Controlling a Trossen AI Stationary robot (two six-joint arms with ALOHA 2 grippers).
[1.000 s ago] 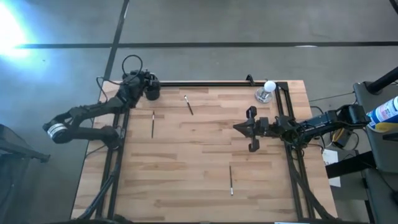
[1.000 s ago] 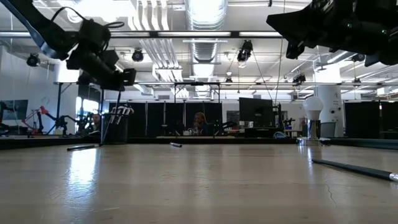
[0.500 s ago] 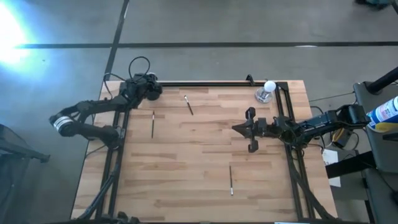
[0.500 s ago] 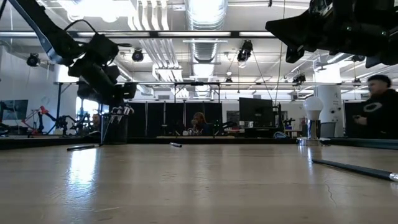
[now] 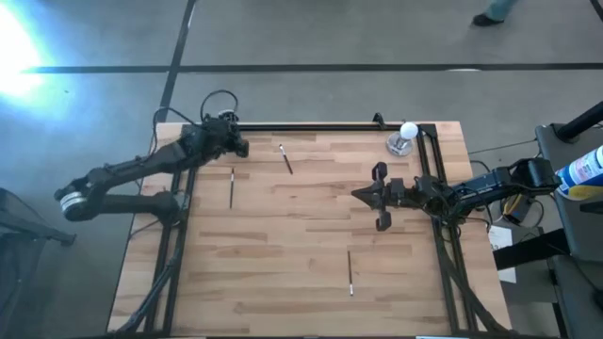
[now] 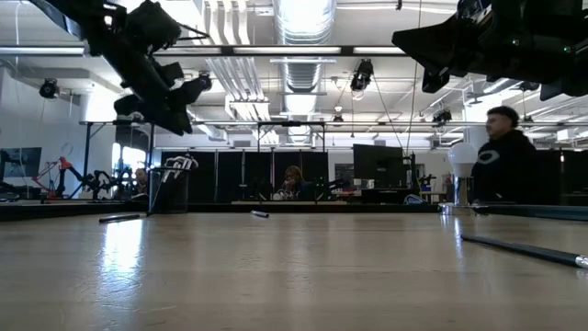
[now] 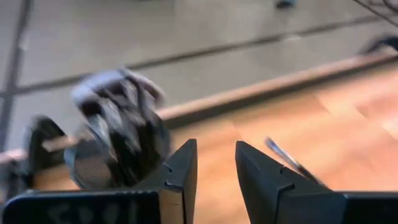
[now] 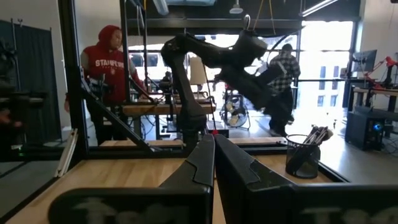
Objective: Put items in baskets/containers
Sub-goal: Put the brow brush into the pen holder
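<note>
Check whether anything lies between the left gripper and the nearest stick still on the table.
Nothing visible does. The left gripper hangs with open jaws above the back left corner by the black cup. The nearest stick lies alone on bare wood just in front of it, with no other thing between them.
</note>
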